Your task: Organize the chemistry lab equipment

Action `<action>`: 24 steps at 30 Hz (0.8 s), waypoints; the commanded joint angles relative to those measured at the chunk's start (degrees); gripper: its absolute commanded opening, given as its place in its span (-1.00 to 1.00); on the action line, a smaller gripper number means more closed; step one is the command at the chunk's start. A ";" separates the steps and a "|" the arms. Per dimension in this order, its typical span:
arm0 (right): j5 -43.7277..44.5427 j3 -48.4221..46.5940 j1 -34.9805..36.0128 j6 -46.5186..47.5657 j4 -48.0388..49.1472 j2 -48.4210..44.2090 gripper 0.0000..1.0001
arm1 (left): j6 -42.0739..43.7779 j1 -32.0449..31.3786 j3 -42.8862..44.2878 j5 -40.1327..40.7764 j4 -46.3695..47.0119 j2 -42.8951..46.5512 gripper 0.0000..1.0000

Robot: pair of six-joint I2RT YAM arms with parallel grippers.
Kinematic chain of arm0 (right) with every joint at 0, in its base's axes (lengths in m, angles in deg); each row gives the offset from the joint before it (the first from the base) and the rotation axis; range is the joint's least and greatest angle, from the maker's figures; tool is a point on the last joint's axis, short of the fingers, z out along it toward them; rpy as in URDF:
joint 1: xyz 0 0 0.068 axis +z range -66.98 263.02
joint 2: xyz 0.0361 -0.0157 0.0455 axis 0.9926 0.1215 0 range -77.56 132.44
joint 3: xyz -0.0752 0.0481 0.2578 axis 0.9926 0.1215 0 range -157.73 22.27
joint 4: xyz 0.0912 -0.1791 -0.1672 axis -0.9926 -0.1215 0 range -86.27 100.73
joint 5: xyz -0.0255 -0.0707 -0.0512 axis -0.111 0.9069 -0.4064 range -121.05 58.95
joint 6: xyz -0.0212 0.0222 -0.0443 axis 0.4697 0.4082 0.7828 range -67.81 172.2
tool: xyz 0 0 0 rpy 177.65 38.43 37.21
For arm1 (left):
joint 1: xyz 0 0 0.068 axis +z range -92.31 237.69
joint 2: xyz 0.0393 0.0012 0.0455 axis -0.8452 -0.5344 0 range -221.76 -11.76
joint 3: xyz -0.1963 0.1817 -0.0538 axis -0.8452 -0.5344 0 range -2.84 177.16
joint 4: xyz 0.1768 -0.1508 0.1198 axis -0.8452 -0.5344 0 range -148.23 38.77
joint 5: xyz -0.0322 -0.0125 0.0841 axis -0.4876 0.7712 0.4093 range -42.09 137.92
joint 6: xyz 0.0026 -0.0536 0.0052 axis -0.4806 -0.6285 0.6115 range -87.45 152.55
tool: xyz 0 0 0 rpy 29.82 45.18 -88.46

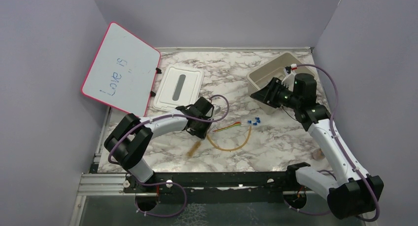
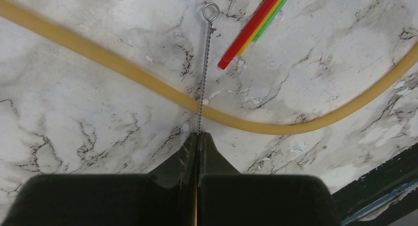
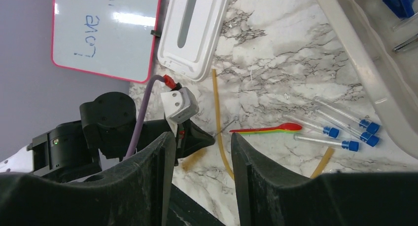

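My left gripper (image 2: 198,134) is shut on the twisted wire handle of the wire brush (image 2: 204,63). The handle's loop end lies beyond the amber rubber tube (image 2: 148,78). The brush's tan bristles (image 1: 193,149) trail behind the left gripper (image 1: 203,129). Red-yellow-green sticks (image 2: 256,23) lie just past the loop. Several clear tubes with blue caps (image 3: 340,132) lie near the sticks (image 3: 268,130). My right gripper (image 3: 201,137) is open and empty, held in the air by the near-left corner of the beige bin (image 1: 268,70). Silver metal pieces (image 3: 406,41) show inside the bin.
A white lid (image 1: 178,87) lies at the back left. The pink-framed whiteboard (image 1: 121,70) leans on the left wall. Grey walls close in the table on three sides. A black rail (image 1: 212,179) runs along the near edge.
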 commanded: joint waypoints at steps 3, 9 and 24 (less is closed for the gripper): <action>-3.87 -1.56 0.11 -1.28 0.27 -2.41 0.00 | 2.76 -0.39 2.04 3.69 -1.17 4.92 -1.00; -6.31 0.96 0.11 -4.29 2.55 -3.00 -0.02 | 0.00 -0.44 5.56 4.15 -0.19 11.42 -1.00; -5.51 -0.52 7.07 -8.43 9.65 -1.91 0.25 | -20.00 -0.40 10.22 -8.10 22.61 18.96 -1.00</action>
